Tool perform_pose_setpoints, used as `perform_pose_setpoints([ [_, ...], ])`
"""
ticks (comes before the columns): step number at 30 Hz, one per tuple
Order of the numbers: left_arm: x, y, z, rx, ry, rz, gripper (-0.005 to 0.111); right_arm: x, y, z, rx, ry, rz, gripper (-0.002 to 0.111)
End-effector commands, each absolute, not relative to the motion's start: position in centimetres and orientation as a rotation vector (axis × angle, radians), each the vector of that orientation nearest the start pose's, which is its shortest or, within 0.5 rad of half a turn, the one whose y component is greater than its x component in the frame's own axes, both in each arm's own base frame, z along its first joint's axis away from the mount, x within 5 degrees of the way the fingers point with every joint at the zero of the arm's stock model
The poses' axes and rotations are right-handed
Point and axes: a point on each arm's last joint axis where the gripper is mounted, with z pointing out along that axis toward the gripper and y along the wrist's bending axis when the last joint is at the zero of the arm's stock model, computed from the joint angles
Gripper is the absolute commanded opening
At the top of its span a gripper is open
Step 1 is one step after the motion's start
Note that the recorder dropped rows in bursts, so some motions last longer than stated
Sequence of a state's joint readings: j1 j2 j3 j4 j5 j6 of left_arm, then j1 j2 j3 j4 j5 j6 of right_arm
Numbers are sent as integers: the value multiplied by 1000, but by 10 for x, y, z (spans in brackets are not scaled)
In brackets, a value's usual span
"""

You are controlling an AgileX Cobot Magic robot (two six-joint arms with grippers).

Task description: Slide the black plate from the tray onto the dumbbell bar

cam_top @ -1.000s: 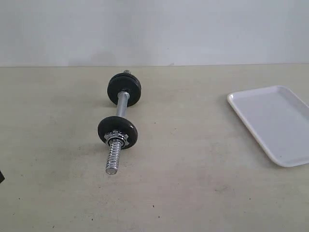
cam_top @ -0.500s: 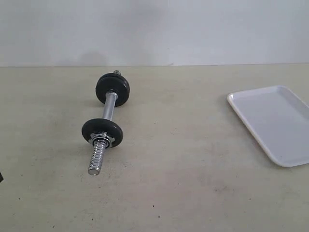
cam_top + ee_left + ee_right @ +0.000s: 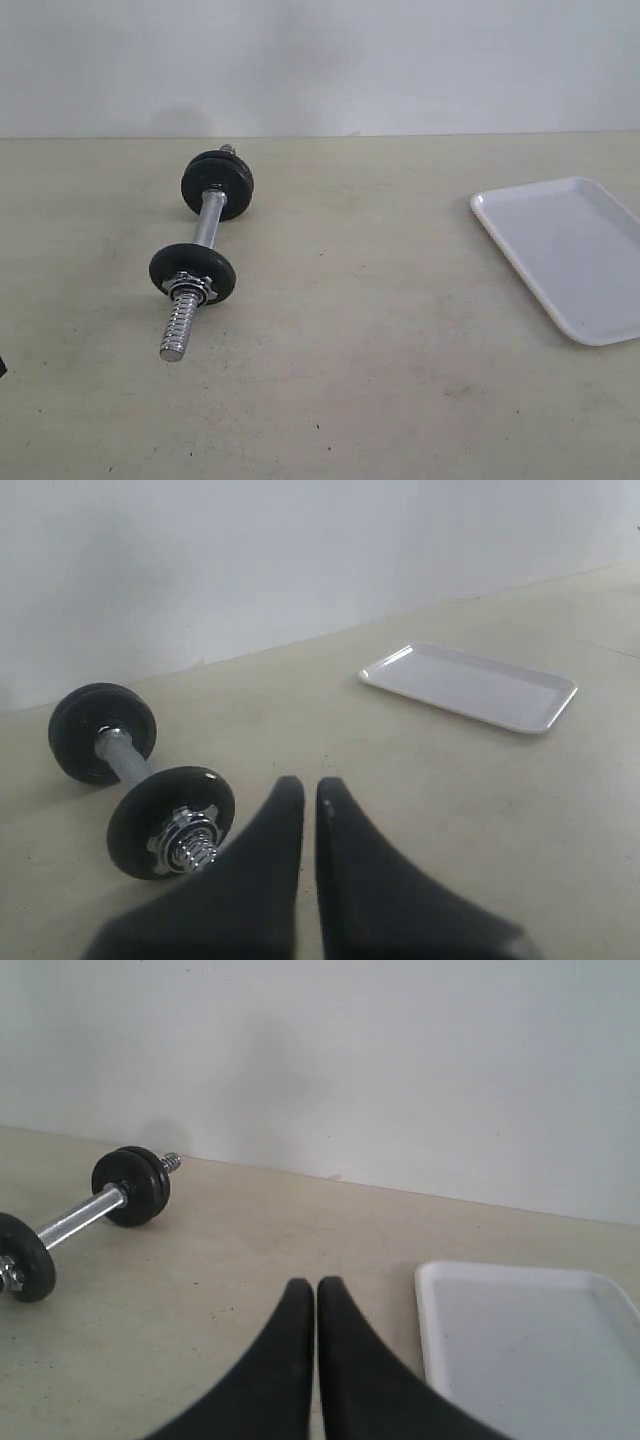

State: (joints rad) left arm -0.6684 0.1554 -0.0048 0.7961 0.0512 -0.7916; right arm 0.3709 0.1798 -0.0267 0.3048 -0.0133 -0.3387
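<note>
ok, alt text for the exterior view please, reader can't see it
A short chrome dumbbell bar lies left of centre on a beige table, carrying black discs near each end, its threaded near end pointing toward the camera. A white tray sits at the right edge, partly cut off, with nothing on its visible part.

Soft even light, faint shadows

Exterior looks down; low wrist views share the tray (image 3: 470,685).
</note>
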Motion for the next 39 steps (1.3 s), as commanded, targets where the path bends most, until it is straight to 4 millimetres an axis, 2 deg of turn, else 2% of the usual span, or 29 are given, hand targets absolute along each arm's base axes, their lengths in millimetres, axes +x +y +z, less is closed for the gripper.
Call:
perform_pose_setpoints([
  [1, 56, -40, 200, 539, 1606, -468, 4, 66, 25, 211, -334, 1581, 236, 0],
  [5, 56, -40, 200, 539, 1606, -468, 4, 66, 25, 210, -342, 1599, 239, 0],
  [11, 56, -40, 200, 539, 1606, -468, 4, 65, 27, 197, -375, 1683, 251, 0],
  [15, 56, -40, 200, 539, 1606, -468, 4, 63, 28, 190, -346, 1770, 315, 0],
  [18, 56, -40, 200, 539, 1606, -468, 4, 62, 29, 190, -236, 1799, 413, 0],
  [39, 56, -40, 200, 539, 1606, -468, 4, 63, 29, 190, -192, 1800, 447, 0],
])
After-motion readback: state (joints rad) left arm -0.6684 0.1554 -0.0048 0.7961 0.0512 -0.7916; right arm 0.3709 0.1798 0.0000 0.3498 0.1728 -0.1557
